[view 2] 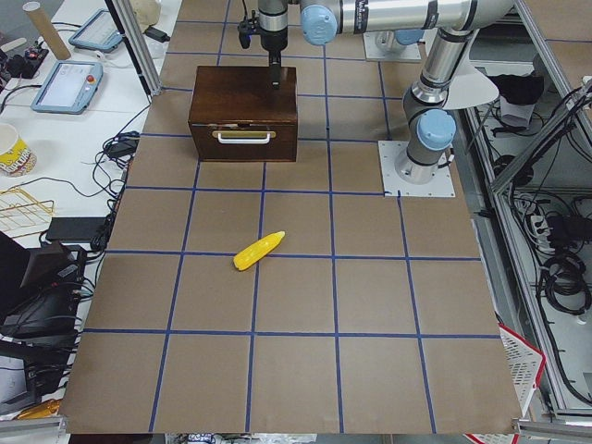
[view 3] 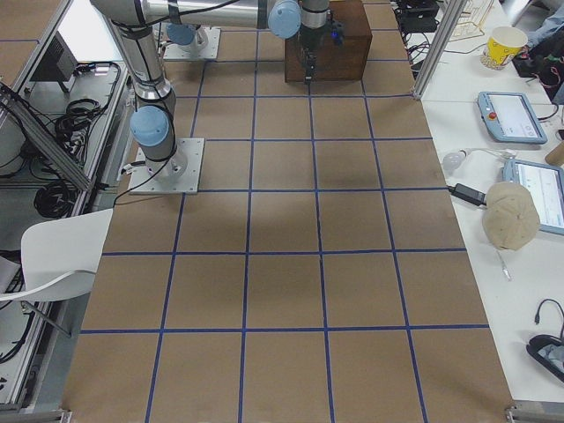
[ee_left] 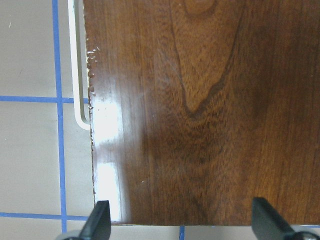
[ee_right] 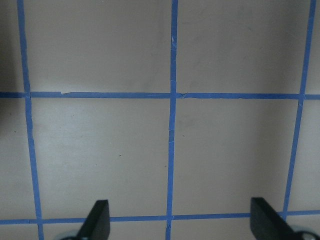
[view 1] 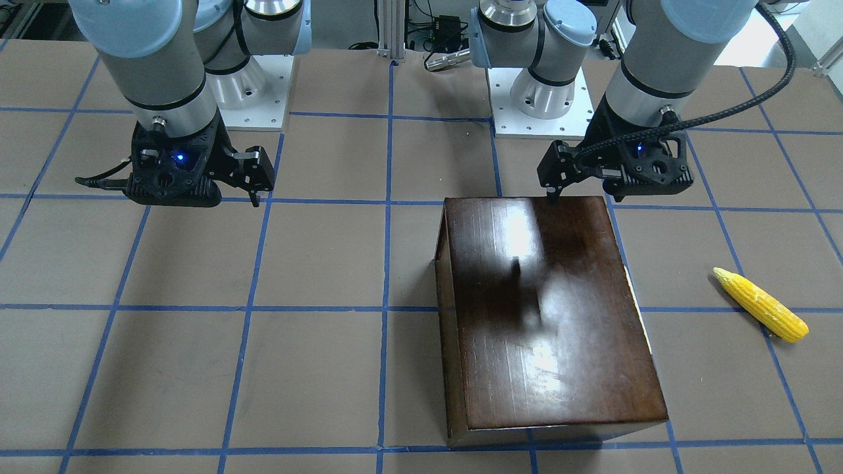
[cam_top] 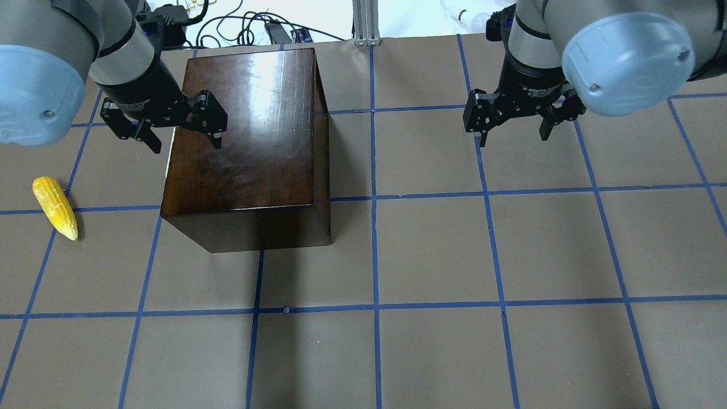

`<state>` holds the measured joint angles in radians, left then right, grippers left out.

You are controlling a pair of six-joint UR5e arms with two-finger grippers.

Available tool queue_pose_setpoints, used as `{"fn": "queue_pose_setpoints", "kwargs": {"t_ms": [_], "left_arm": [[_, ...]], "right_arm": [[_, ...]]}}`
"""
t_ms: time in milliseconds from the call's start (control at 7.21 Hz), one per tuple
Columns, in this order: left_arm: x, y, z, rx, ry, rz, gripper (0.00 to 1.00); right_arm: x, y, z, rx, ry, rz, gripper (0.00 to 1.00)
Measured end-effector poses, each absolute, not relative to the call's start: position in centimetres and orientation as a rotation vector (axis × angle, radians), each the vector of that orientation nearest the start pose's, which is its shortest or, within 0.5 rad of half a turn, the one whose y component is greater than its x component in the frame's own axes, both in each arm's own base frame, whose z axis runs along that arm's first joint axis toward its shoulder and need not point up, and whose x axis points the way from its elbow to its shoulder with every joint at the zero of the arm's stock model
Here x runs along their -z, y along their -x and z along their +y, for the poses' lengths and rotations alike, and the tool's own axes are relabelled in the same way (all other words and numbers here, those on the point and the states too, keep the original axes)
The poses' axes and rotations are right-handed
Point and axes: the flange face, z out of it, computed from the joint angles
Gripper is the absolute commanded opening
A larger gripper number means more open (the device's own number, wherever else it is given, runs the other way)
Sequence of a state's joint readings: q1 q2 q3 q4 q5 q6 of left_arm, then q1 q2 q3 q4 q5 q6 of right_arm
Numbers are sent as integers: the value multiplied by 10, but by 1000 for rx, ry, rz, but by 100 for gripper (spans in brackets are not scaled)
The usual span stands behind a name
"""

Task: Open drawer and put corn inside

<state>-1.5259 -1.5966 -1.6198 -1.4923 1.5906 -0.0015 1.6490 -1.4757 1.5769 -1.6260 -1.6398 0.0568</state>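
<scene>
Both pairs of jaws gape empty; the box's (cam_top: 250, 130) shut drawer (view 2: 243, 152) likely needs a firm pull on its handle (view 2: 243, 133), and the light, rigid corn (cam_top: 55, 207) nearby on the tabletop (cam_top: 431, 255) a mid-cob pinch.

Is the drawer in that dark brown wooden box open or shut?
Shut: in the exterior left view, the dark-brown drawer front sits flush with the glossy wooden box.
</scene>
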Motion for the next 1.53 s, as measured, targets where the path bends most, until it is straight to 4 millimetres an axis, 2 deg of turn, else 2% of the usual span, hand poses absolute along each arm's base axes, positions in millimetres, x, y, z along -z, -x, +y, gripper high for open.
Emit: {"fn": "queue_pose_setpoints", "kwargs": {"t_ms": [277,555,832,971,1249,1387,1526], "left_arm": [[-460,98,-514,16,89,3127,100],[-466,51,-526,38,150,3138,100],[-476,0,-539,82,102,3169,100],[-473,-27,-545,90,67,3195,100],[-454,-79,-558,110,8,3261,100],[-441,-96,-567,125,-26,3272,100],[-427,-104,-575,130,-44,3290,100]], "right_arm": [[-442,-167,-514,-66,37,3213,100],[-442,-167,-514,-66,37,3213,100],[-442,-167,-514,-66,37,3213,100],[-442,-167,-514,-66,37,3213,100],[-442,-167,-514,-66,37,3213,100],[-442,-167,-514,-66,37,3213,100],[-442,-167,-514,-66,37,3213,100]]}}
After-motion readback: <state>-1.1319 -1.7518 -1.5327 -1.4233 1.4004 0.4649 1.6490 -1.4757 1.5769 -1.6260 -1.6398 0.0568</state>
